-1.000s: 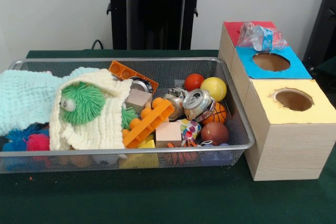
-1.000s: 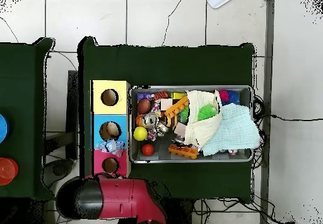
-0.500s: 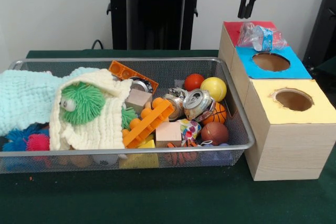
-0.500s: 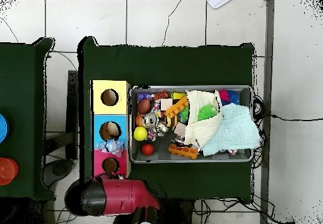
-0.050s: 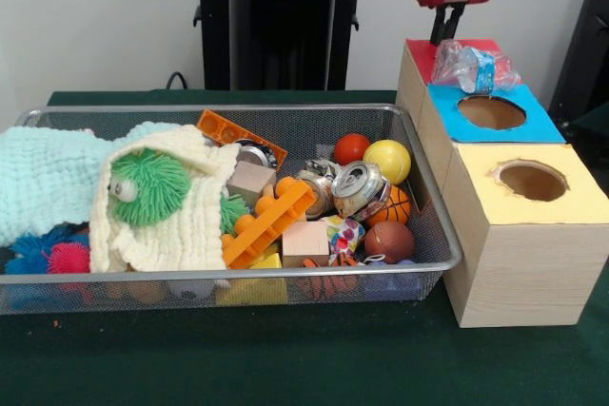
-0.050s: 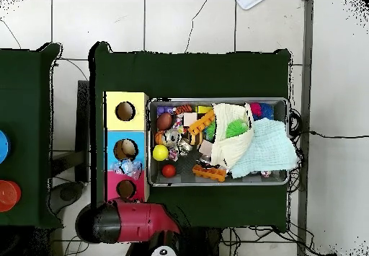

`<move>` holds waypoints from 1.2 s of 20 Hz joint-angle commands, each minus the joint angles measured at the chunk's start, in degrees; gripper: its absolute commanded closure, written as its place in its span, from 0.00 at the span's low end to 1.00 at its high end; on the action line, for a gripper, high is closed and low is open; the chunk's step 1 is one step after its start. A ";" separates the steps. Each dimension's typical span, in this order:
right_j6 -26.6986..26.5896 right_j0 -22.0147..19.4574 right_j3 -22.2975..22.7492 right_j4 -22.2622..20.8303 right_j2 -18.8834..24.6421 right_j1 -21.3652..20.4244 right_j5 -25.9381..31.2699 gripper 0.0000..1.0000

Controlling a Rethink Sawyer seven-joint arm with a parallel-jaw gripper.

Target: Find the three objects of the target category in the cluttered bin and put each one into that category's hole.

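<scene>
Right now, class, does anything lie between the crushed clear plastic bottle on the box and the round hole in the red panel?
Nothing visible does. The crushed clear plastic bottle with a blue label lies on the red panel, covering the round hole from the front. The robot's gripper hangs just behind it, nothing between them.

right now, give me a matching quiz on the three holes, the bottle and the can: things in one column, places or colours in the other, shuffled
Things:
1. crushed bottle
2. crushed can
3. nearest hole in the front view
4. middle hole

Places or colours:
A. blue top
B. in the bin, beside the yellow ball
C. yellow top
D. on the box, at the join of the red and blue tops

Pairs: 1-D, 2-B, 3-C, 4-A
</scene>
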 commanded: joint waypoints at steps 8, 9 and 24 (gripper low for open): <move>12.01 3.20 -12.50 1.05 -0.87 5.41 6.22 1.00; 11.89 3.48 -13.72 0.70 -1.58 5.03 7.60 1.00; 8.60 4.59 -22.08 -2.91 -4.88 3.79 17.74 1.00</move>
